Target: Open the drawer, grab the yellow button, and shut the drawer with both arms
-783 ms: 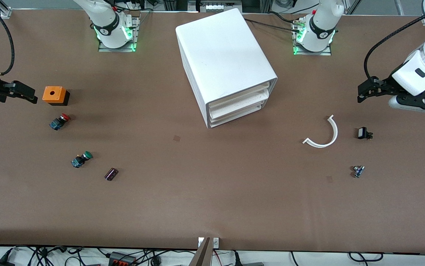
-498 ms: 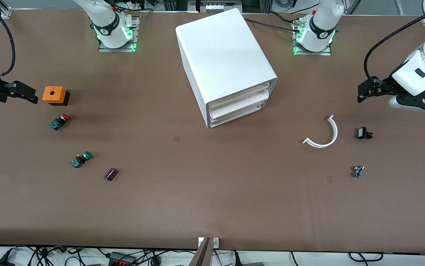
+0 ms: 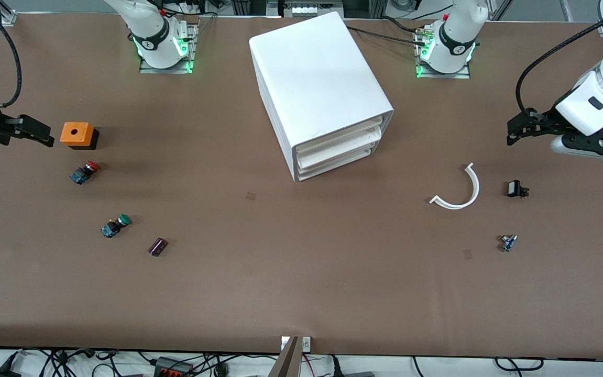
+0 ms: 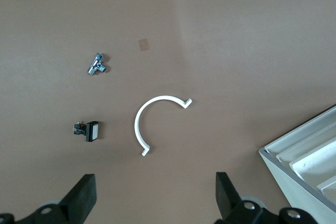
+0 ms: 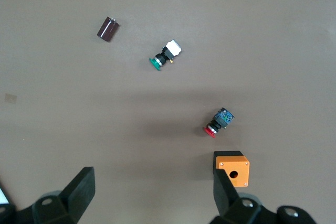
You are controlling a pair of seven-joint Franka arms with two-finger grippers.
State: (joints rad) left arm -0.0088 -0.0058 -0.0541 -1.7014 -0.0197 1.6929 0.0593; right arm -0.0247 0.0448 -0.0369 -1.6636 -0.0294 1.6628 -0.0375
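Observation:
The white cabinet (image 3: 322, 89) stands at the table's middle, with its three tray drawers (image 3: 337, 149) all shut. Its corner also shows in the left wrist view (image 4: 310, 156). The orange-yellow button is hidden from every view. My left gripper (image 3: 512, 133) is open and empty in the air at the left arm's end of the table, and it shows in its own wrist view (image 4: 155, 198). My right gripper (image 3: 44, 137) is open and empty at the right arm's end, beside an orange box (image 3: 77, 134), and it shows in its own wrist view (image 5: 152, 192).
A red-capped button (image 3: 84, 172), a green-capped button (image 3: 115, 225) and a dark purple cylinder (image 3: 157, 246) lie toward the right arm's end. A white curved strip (image 3: 458, 191), a small black switch (image 3: 516, 189) and a small metal part (image 3: 508, 242) lie toward the left arm's end.

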